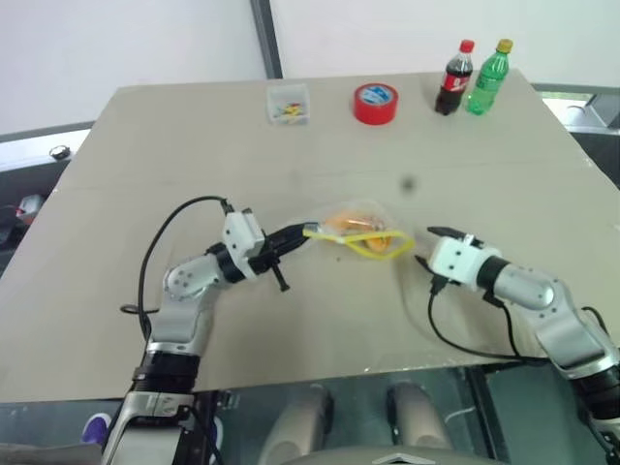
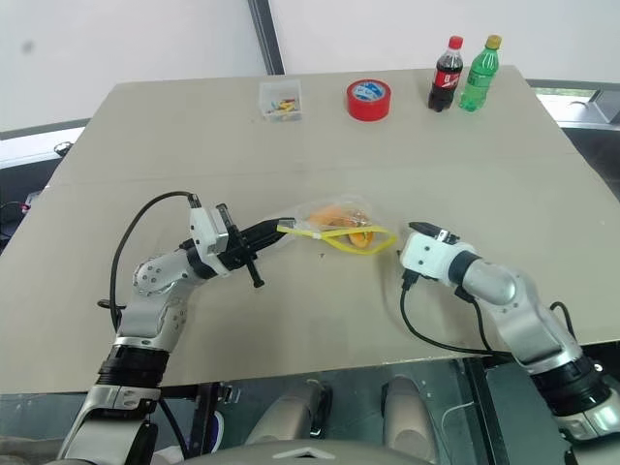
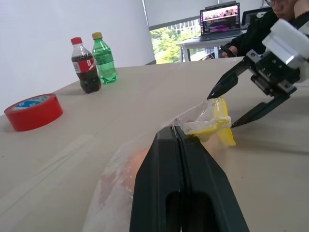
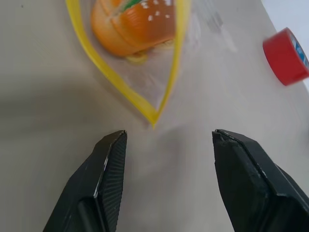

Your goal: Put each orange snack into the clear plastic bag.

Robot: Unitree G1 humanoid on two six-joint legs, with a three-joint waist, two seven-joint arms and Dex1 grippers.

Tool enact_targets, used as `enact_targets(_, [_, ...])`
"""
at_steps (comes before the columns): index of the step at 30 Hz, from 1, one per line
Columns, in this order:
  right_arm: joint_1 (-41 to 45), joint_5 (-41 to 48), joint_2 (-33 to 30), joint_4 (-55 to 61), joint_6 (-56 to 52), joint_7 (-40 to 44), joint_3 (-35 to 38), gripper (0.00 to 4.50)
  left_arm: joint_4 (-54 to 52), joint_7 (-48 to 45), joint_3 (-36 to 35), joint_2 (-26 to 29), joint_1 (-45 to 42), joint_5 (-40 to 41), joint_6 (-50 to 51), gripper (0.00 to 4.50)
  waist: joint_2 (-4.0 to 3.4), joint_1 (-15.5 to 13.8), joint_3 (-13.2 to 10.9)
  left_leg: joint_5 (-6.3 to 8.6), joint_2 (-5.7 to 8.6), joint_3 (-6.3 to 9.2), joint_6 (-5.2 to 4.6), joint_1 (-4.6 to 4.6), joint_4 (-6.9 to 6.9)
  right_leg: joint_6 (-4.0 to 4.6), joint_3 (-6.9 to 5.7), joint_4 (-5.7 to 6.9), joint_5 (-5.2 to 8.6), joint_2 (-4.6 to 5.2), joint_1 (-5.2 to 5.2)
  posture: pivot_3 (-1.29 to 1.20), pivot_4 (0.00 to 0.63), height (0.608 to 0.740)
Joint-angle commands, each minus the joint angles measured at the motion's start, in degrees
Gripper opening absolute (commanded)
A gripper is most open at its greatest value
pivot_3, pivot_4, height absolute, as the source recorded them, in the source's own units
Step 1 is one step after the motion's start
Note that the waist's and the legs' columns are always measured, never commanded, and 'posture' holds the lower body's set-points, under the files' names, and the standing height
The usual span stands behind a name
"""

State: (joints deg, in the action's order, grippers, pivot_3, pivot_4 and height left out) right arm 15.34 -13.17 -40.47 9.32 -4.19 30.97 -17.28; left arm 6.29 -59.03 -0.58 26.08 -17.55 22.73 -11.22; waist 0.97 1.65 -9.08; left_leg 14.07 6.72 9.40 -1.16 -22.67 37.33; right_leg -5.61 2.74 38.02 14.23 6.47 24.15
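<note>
The clear plastic bag (image 1: 360, 231) lies mid-table with its yellow-edged mouth gaping toward my right gripper. My left gripper (image 1: 296, 234) is shut on the bag's yellow rim at the left corner and holds that edge slightly off the table. An orange snack (image 4: 133, 24) with pale speckles sits inside the bag, just past the mouth. Orange shows through the plastic (image 2: 337, 217) in the eye views. My right gripper (image 4: 169, 137) is open and holds nothing. It hovers a short way back from the pointed end of the bag's mouth (image 4: 153, 121).
A red tape roll (image 1: 376, 103), a small clear box of colourful bits (image 1: 289, 105), a cola bottle (image 1: 454, 79) and a green bottle (image 1: 487, 77) stand along the table's far side. Beyond the table, a person sits at a laptop (image 3: 221, 18).
</note>
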Motion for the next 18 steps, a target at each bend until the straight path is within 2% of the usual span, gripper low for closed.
enact_targets(1, [2.93,-3.82,1.20,-3.30,4.84,-1.17,-0.83,2.85,-1.76,0.27,-1.64,0.23,-0.86,1.71,0.94,0.00,0.00,-0.06,0.00,0.00,0.00,0.00,0.00,0.00,0.00,0.00,-0.01,-0.02,0.00,0.00,-0.02,0.00,0.150,0.740])
enact_targets(6, [5.05,-5.99,4.71,-7.80,7.51,-2.12,-1.20,2.85,-2.61,1.73,-2.84,-0.02,-1.10,2.57,3.29,0.00,0.01,-0.04,0.00,0.00,0.00,0.10,0.01,0.02,0.01,0.01,-0.07,-0.02,0.00,-0.01,-0.05,0.00,0.150,0.740])
enact_targets(9, [5.84,-6.82,6.38,-9.35,8.28,-2.73,-0.88,1.98,-3.12,2.55,-3.33,-0.03,-1.34,3.23,4.61,0.00,0.01,-0.02,0.00,0.00,0.00,0.13,0.01,0.02,0.01,0.01,-0.09,-0.04,0.00,-0.01,-0.07,0.00,0.150,0.740])
enact_targets(12, [6.56,-7.40,7.58,-10.11,9.00,-3.61,-0.08,0.50,-3.62,3.19,-3.63,-0.01,-1.44,3.65,5.66,0.00,0.00,-0.02,0.00,0.00,0.01,0.13,0.01,0.02,0.01,0.01,-0.09,-0.03,0.00,-0.01,-0.07,0.00,0.150,0.740])
enact_targets(14, [7.06,-6.77,8.31,-9.69,8.62,-3.98,0.98,0.01,-3.84,3.61,-3.75,-0.02,-1.65,3.77,6.29,0.00,0.00,0.11,0.00,-0.01,0.01,0.14,0.01,0.02,0.01,0.01,-0.09,-0.03,0.00,-0.01,-0.06,0.00,0.150,0.740])
enact_targets(18, [8.64,-6.00,8.47,-8.96,7.47,-4.07,3.47,0.01,-3.01,4.47,-4.13,-0.37,-3.46,3.82,7.17,0.00,0.00,0.05,0.00,-0.01,0.01,0.15,0.01,0.01,0.01,0.01,-0.10,-0.03,0.00,-0.01,-0.07,0.00,0.150,0.740])
